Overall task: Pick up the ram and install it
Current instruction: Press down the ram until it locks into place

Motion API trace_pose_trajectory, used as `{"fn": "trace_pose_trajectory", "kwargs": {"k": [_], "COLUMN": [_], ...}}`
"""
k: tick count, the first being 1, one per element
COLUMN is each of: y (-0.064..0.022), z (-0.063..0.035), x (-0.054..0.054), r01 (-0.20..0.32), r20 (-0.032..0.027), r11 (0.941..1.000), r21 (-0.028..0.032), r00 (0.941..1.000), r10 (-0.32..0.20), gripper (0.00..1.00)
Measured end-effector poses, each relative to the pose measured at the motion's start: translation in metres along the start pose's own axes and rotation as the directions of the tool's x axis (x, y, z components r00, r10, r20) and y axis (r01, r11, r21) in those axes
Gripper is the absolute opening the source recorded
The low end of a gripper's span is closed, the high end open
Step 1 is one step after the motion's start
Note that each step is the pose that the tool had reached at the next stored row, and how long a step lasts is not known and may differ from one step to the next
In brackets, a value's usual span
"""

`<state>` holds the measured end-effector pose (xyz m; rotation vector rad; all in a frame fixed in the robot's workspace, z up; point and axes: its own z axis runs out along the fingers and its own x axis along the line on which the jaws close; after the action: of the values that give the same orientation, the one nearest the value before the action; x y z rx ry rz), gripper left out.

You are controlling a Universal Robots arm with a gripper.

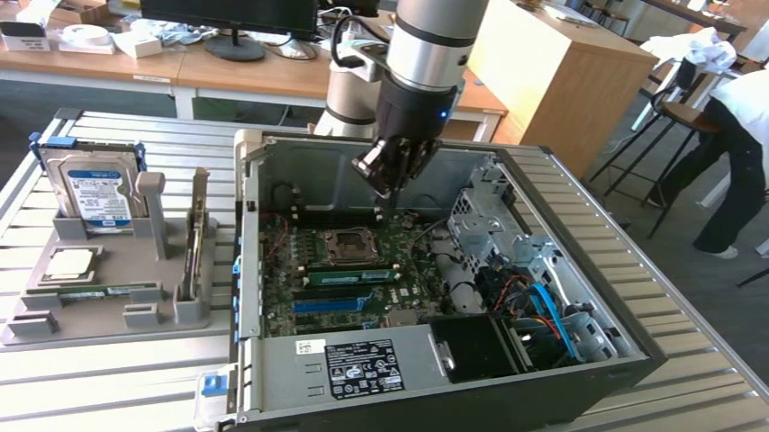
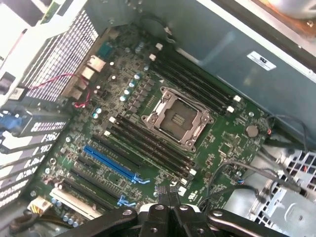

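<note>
We log, on the slatted surface (image 1: 673, 315), an open computer case (image 1: 420, 270) at frame centre. Motherboard (image 2: 148, 128) inside, CPU socket (image 2: 177, 117) empty. Grey holder (image 1: 108, 288) at left, carrying a hard drive (image 1: 96, 193). The ram (image 1: 196, 238) stands on edge in that holder. End effector (image 1: 382, 187), pressed together and empty, hangs inside the case, upper centre.

A slatted metal bench (image 1: 108, 378) carries everything. On it, toward the exterior view's left, sits a grey holder tray (image 1: 72, 326), and beside that, toward the right, lies an open computer case (image 1: 601, 297), side panel off.
</note>
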<state>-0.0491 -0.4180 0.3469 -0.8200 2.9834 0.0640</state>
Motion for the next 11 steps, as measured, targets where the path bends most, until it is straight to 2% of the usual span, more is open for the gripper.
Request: {"fn": "trace_pose_trajectory", "kwargs": {"k": [6, 11], "y": [0.0009, 0.0013], "z": [0.0004, 0.0012], "x": [0.0015, 0.0023], "r01": [-0.072, -0.136], "r20": [0.0021, 0.0043], "r11": [0.9974, 0.9906], "r21": [0.004, 0.0074], "r00": [0.9974, 0.9907], "r10": [0.072, 0.136], "gripper": [0.1, 0.1]}}
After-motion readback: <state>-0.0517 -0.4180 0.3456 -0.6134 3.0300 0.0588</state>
